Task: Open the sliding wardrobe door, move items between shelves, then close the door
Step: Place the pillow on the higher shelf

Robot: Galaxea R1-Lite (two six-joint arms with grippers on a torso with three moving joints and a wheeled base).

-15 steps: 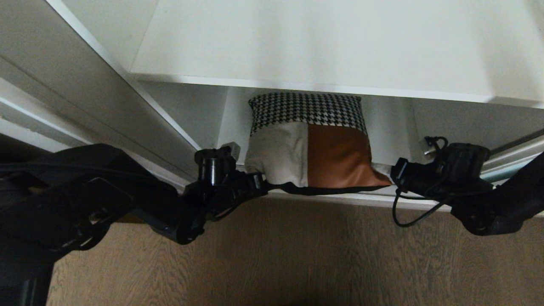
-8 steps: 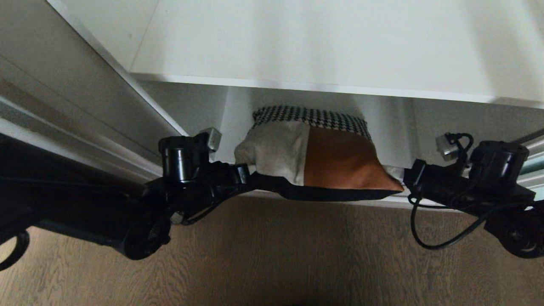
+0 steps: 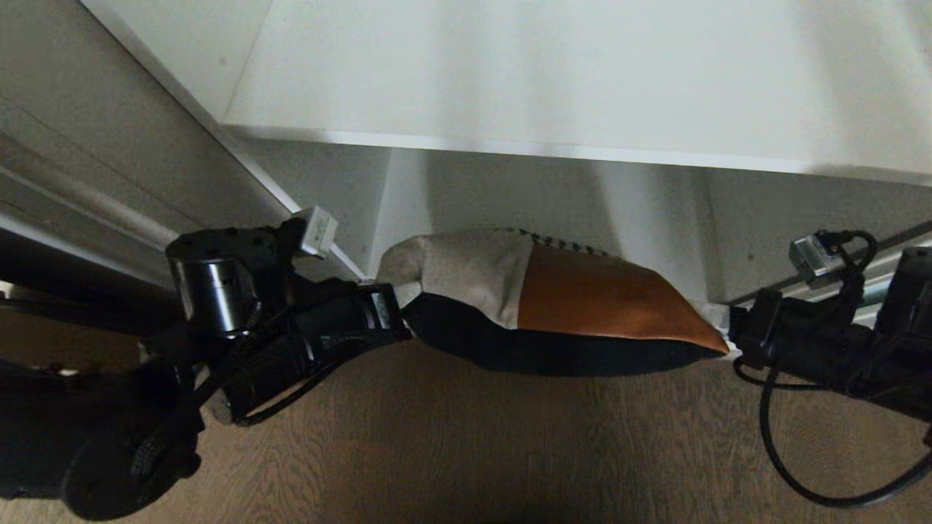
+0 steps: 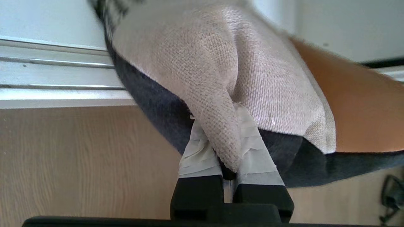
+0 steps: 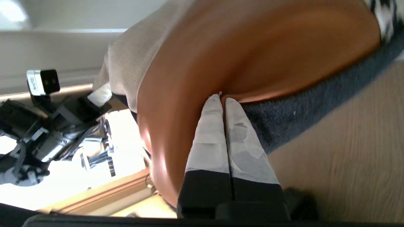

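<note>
Square patchwork cushion [image 3: 561,306], beige woven fabric beside a brown leather patch, black backing underneath, a sliver of houndstooth at its far edge, hangs between the two grippers, out in front of the wardrobe and above the grey-brown wood-grain floor [image 3: 510,451]. Left gripper [image 3: 397,320] at the beige corner: taped fingers [image 4: 199,151] pinched nearly together on a fold of beige cloth. Right gripper [image 3: 728,338] at the brown leather corner: taped fingertips [image 5: 210,126] pressed tight, the cushion's seam edge caught at their ends. Plain white wardrobe shelf [image 3: 582,80] lies above and behind the cushion, not touching it. Silver sliding-door track [image 4: 56,78] runs along the wardrobe base.
</note>
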